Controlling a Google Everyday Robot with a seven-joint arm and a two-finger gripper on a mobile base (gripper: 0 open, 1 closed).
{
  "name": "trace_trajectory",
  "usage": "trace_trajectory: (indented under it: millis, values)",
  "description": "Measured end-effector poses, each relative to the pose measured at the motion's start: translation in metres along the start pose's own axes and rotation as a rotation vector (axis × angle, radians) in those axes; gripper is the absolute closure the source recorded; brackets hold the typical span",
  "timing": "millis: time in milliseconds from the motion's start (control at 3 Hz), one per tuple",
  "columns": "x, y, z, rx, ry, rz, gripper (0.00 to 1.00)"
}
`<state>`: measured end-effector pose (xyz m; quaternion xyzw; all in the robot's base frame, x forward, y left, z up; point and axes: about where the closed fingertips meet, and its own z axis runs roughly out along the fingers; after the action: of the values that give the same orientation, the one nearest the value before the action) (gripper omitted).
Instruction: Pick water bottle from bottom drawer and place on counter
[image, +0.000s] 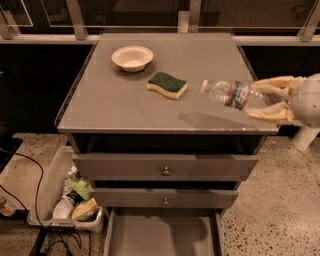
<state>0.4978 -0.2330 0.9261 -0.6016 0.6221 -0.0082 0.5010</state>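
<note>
Hand (262, 99) pinching bottle (231, 93) at base end, sideways above worktop (125, 107) right edge. My worry: dropped lying flat, it rolls off.

The single camera view is set high in front of the square grey counter (125, 110), pitched down and facing 12 o'clock at medium range. The pale two-finger gripper (260, 99) sits at 3 o'clock of the frame, clasping the clear plastic water bottle (232, 94).
</note>
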Motion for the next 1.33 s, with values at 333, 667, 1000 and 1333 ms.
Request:
trace_trajectory:
  millis: [333, 667, 1000, 1333]
  values:
    - [0.015, -0.030, 0.026, 0.032, -0.005, 0.113, 1.00]
    - [0.037, -0.043, 0.048, 0.047, -0.017, 0.237, 1.00]
    - [0.048, -0.046, 0.078, 0.030, -0.008, 0.324, 1.00]
    - [0.052, -0.056, 0.107, -0.008, 0.024, 0.358, 1.00]
